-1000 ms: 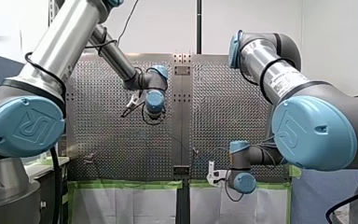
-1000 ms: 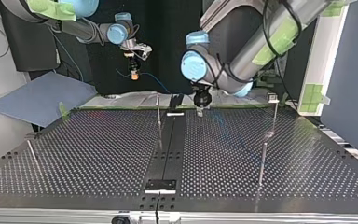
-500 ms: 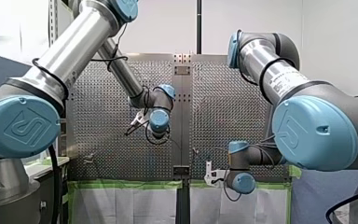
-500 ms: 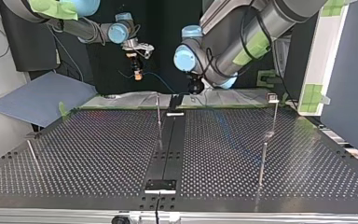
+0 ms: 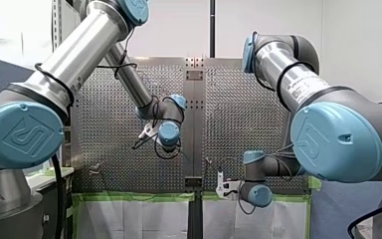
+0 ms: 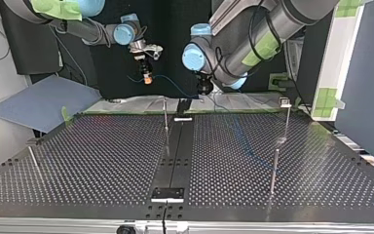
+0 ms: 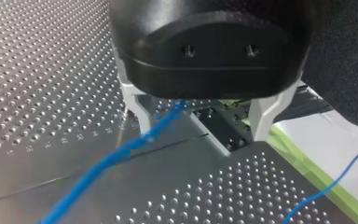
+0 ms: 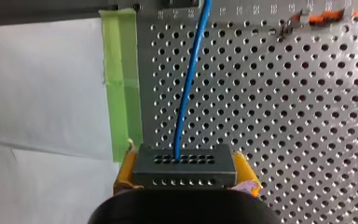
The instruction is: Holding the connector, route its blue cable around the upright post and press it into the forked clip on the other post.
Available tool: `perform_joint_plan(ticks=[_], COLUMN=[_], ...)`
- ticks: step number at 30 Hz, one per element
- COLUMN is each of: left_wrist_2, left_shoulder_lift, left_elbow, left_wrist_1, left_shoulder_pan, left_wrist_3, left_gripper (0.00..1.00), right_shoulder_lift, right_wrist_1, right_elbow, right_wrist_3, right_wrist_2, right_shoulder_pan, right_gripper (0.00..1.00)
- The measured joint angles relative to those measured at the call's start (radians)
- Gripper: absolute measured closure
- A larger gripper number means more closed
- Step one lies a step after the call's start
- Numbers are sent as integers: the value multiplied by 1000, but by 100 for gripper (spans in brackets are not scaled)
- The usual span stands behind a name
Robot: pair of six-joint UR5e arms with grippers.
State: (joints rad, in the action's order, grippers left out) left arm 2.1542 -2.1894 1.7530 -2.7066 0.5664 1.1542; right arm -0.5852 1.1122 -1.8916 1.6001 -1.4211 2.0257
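My right gripper is shut on a dark grey connector, gripped between yellow pads. The blue cable leaves the connector and runs ahead over the perforated plate. In the top view the same gripper hangs off the far edge of the table with the cable trailing across the plate toward a short post. My left gripper is open above the plate, and the cable passes close to one finger. A thin upright post stands mid-table. A taller post carries the forked clip.
A black centre strip divides the perforated table. A leaning rod stands at the top view's left. A grey-blue sheet lies beyond the table's far left corner. Green tape lines the table edge near my right gripper.
My left arm has lifted off the plate and drawn back toward the table's far edge in the top view. My right gripper has shifted slightly, carrying the connector lower and rightward there.
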Motion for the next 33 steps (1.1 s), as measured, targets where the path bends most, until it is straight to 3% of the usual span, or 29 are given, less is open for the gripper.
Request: perform_joint_plan(ticks=[7,20,33], left_wrist_2=[-3,-5,-1], left_shoulder_lift=[-16,-33,-38], left_elbow=[9,15,16], left_wrist_1=[17,33,28], left_shoulder_pan=[9,18,34], left_wrist_3=[11,77,112], left_gripper=[1,1,1], right_shoulder_lift=[0,0,0], right_wrist_1=[5,7,7], right_elbow=[1,1,1], right_wrist_3=[-2,-8,-14], right_wrist_2=[24,85,116], right_shoulder_pan=[0,4,11], right_gripper=[100,100,100])
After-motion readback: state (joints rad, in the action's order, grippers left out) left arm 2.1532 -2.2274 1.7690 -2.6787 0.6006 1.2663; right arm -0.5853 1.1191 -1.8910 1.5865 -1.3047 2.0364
